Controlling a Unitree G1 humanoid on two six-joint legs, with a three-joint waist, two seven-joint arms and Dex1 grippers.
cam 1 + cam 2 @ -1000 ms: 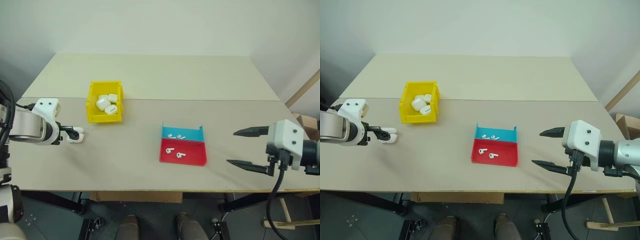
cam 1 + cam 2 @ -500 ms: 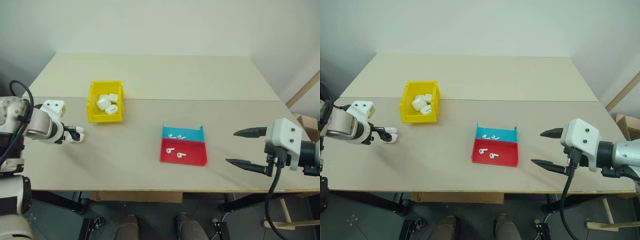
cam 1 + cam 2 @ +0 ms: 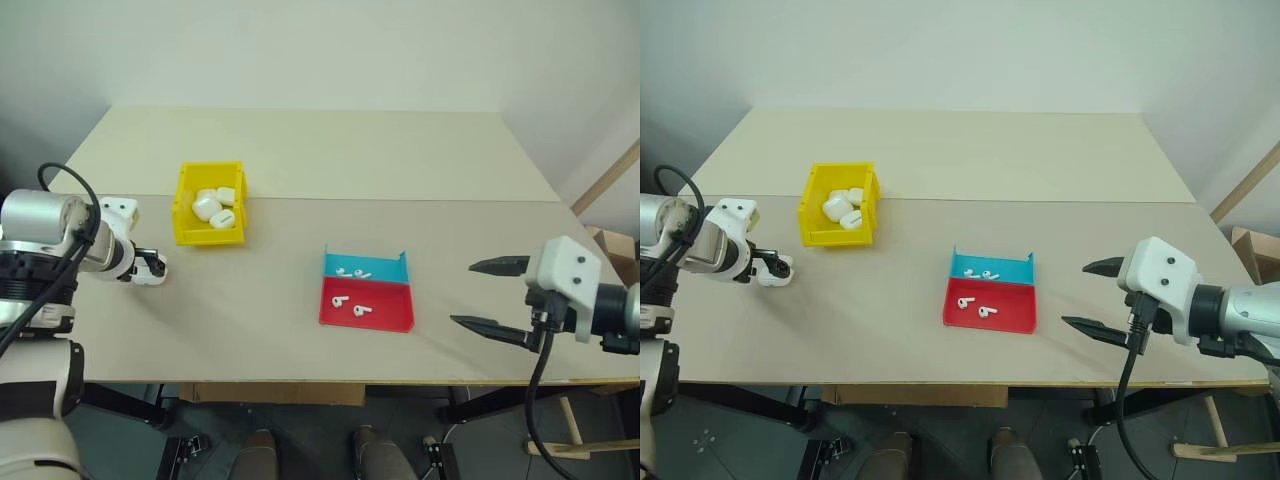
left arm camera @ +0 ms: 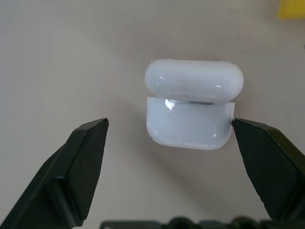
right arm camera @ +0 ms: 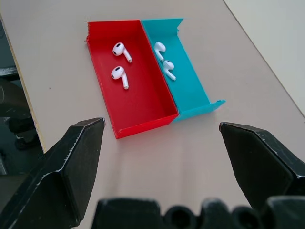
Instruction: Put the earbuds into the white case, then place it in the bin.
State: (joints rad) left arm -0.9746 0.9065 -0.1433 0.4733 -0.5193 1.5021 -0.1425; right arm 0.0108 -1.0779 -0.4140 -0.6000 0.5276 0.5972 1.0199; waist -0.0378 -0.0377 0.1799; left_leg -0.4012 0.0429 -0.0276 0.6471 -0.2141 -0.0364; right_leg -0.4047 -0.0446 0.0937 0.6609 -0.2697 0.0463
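Observation:
A white case (image 4: 190, 105) rests on the table near its left edge, lid part above base. My left gripper (image 3: 150, 268) is open and straddles it, one fingertip (image 4: 248, 138) right at its side and the other well apart. Two pairs of earbuds lie in a shallow tray: one pair (image 5: 120, 62) in the red half, the other (image 5: 163, 58) in the blue half. My right gripper (image 3: 462, 294) hangs open and empty to the right of the tray. The yellow bin (image 3: 183, 210) stands at the back left and holds several white cases.
The red and blue tray (image 3: 385, 318) sits mid-table toward the front. The table's front edge (image 3: 330, 380) runs just below it. A seam crosses the tabletop behind the tray and under the bin.
My left hand has turned at the wrist and moved slightly forward over the case, which has stayed on the table. The right arm has moved slightly.

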